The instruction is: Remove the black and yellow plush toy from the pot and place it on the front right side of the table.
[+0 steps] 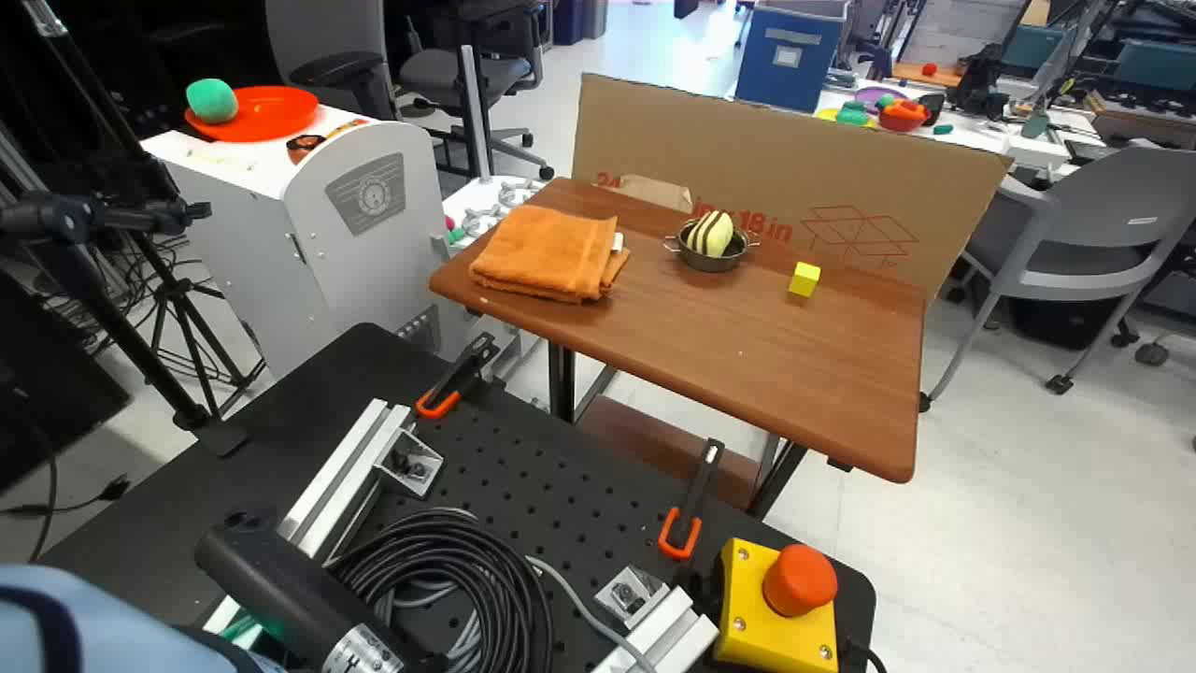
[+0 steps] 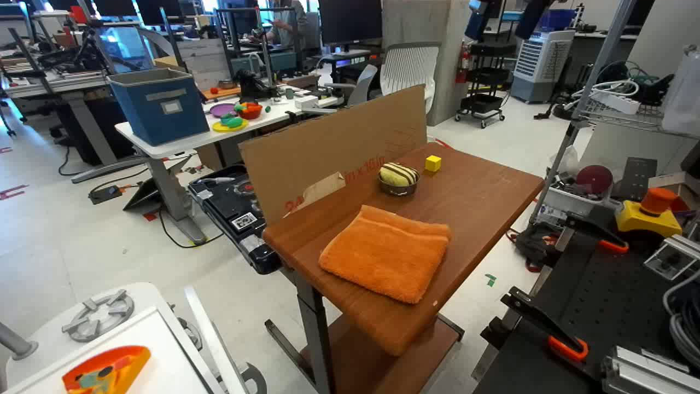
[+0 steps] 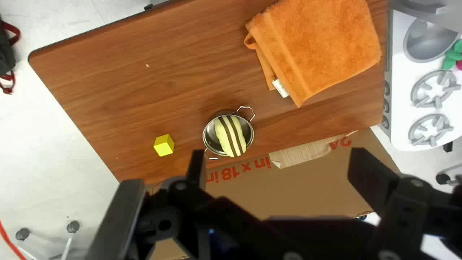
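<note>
Behind the brown desk point(image 1: 747, 355) stands an upright cardboard panel point(image 1: 747, 150). The striped toy point(image 3: 230, 135) sits inside the small pot point(image 2: 398, 189), near that panel, with the orange towel point(image 3: 321, 43) to one side and a yellow block point(image 3: 164, 145) to the other. In the wrist view the jaws stand wide apart, holding nothing, and the toy lies left of their midline there. Should they come down without lining up, I would expect one to strike the pot's rim or catch a wire handle point(image 3: 246, 107), dragging the pot along. The panel, standing so near, could also be bumped. A shallow pinch might let the toy, probably soft, slip out on the way up, and being rounded it could roll if released high at the front right. Its long axis runs roughly from the panel side toward the desk's front edge, slightly slanted, with the dark stripes along it; which end counts as its front I cannot tell
</note>
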Motion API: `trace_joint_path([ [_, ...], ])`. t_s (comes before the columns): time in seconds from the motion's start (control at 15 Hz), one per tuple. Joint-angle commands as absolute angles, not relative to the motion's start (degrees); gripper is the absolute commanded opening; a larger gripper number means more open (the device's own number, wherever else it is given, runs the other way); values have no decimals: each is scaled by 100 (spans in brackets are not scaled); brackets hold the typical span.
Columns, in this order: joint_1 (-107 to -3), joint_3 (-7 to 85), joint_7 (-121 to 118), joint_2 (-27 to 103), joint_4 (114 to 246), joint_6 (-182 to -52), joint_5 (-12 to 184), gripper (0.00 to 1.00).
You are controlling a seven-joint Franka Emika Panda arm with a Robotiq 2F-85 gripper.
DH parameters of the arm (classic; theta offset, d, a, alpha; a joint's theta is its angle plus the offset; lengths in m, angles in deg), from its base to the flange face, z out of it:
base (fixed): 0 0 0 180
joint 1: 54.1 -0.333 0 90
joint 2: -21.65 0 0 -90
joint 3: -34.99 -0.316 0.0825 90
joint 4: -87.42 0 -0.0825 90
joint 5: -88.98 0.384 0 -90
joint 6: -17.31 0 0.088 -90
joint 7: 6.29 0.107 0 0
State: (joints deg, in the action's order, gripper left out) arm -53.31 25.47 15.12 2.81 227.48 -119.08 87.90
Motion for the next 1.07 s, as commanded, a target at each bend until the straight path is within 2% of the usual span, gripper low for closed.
trace_joint_path([
  [0.0,-5385,2602,1523,282,22734,-11891,8768,100],
  [0.4,-5369,2598,1532,400,22662,-11900,8744,100],
  [1.0,-5361,2879,1381,2963,21037,-11927,7825,100],
])
